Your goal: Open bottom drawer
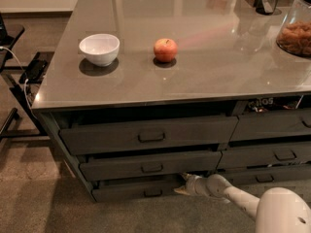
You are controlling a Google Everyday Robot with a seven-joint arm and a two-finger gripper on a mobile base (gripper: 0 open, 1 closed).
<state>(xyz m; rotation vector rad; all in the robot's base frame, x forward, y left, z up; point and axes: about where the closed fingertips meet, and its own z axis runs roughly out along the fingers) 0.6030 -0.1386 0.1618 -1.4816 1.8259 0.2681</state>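
Low at six o'clock from the apple (165, 49), the bottom drawer (121, 192) looks barely cracked. The gripper (183, 184) is at its top right corner, two o'clock from the handle (152, 193). I cannot tell its grip. Nearly all the pull remains.

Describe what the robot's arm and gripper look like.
The arm is smooth off-white plastic: a slim round tube widening into a bulbous joint, then a large rounded shell at the lower right corner. The pale cream gripper, smaller and tapered, sits at the right end of the thin dark-grey bottom drawer front. No cables or markings show.
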